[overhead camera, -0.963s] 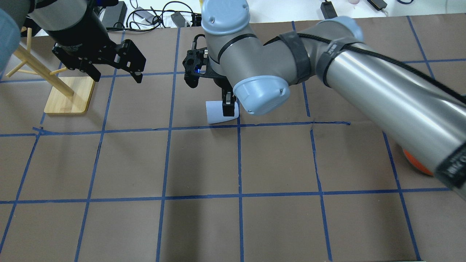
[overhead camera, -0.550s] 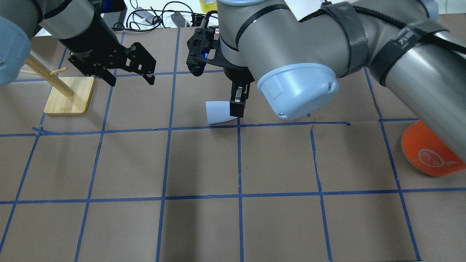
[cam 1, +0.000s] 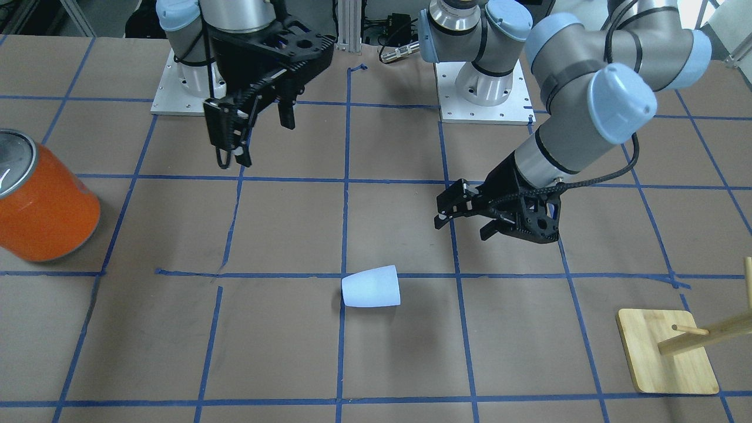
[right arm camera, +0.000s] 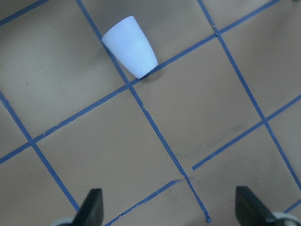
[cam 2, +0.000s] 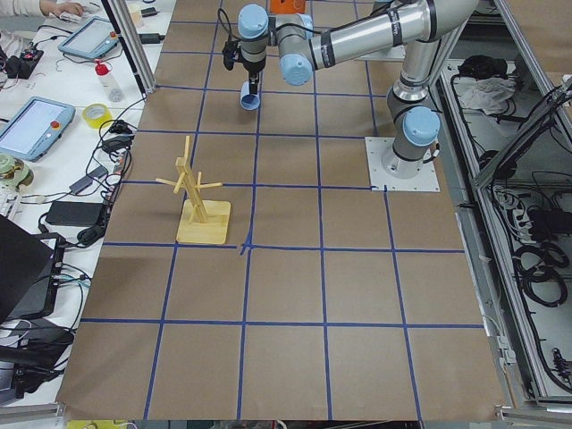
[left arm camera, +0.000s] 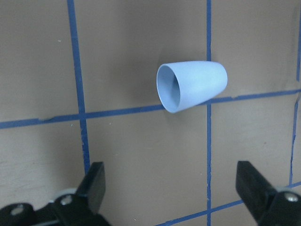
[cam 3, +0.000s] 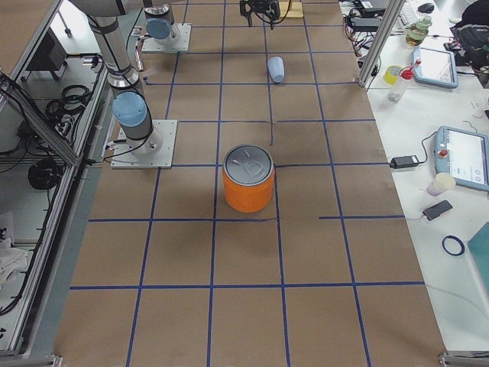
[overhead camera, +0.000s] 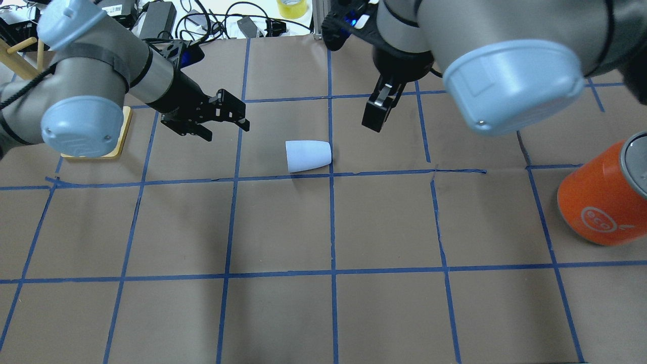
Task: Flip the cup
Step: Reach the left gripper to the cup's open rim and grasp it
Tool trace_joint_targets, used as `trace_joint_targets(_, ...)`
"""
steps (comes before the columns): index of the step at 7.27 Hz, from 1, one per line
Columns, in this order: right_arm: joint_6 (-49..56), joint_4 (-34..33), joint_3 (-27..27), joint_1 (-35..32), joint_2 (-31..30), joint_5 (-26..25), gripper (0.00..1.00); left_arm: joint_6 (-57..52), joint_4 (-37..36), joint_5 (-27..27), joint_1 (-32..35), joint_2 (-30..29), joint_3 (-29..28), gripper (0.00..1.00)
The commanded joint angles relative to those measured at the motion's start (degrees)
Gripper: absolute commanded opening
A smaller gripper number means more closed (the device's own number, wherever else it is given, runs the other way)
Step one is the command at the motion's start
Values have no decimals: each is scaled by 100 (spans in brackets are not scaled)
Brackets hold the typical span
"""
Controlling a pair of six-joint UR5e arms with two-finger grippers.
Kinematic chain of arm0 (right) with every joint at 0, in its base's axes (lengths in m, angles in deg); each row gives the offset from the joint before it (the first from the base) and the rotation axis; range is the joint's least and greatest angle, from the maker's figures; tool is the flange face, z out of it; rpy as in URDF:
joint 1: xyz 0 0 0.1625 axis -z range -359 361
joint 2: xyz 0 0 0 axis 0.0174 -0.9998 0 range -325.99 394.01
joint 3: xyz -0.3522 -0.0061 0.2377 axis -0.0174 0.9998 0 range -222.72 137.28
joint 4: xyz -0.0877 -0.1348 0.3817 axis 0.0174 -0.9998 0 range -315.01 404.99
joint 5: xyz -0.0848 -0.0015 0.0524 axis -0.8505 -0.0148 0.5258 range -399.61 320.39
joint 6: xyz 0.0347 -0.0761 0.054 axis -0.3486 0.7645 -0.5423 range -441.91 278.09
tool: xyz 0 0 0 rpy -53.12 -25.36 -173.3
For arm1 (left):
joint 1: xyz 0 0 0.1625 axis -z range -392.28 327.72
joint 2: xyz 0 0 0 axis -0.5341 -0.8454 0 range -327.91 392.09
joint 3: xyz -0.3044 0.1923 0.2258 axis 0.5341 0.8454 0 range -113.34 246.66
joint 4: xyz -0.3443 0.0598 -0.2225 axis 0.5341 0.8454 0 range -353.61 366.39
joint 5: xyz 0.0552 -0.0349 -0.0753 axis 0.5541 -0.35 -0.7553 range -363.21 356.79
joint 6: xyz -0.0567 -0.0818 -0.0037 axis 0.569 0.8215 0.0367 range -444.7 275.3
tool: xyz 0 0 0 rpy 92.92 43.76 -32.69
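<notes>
The pale lavender-blue cup (overhead camera: 308, 155) lies on its side on the brown table, its wide rim toward my left arm's side. It also shows in the front view (cam 1: 371, 286), the left wrist view (left arm camera: 192, 86) and the right wrist view (right arm camera: 130, 46). My left gripper (overhead camera: 227, 130) is open and empty. It hovers to the left of the cup, with the cup's open mouth facing it (cam 1: 461, 228). My right gripper (cam 1: 258, 141) is open and empty, raised well above the table and away from the cup. One of its fingers (overhead camera: 376, 108) shows in the overhead view.
A big orange can (overhead camera: 601, 202) with a silver top stands at the right in the overhead view, at the left in the front view (cam 1: 44, 200). A wooden peg rack (cam 1: 667, 352) stands on my left side. Cables and adapters (overhead camera: 212, 20) lie beyond the table's far edge.
My right gripper has lifted off the cup's narrow end and pulled back to the right. My left gripper has moved in toward the cup from the left. The cup has not moved.
</notes>
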Motion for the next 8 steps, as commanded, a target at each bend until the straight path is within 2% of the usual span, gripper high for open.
trace_joint_targets(1, -1179, 344, -6, 651, -425, -8, 100, 37, -547, -1015, -17, -707, 135, 100)
trace_joint_targets(2, -1760, 546, -6, 845, -575, -8, 100, 72, -966, -1124, -17, -1023, 152, 100)
trace_joint_targets(3, -2601, 609, -24, 916, -620, 44, 100, 142, -1057, -1691, 9, -1296, 161, 100)
trace_joint_targets(5, -3887, 549, -24, 882, -629, 106, 100, 502, -1119, -1864, 61, -1605, 144, 100)
trace_joint_targets(6, -4336, 557, -24, 882, -611, 167, 100, 556, -1128, -2055, 97, -1763, 135, 100)
trace_joint_targets(8, -4446, 549, -32, 917, -524, 343, 100, 678, -1259, -2189, 272, -1974, 100, 100)
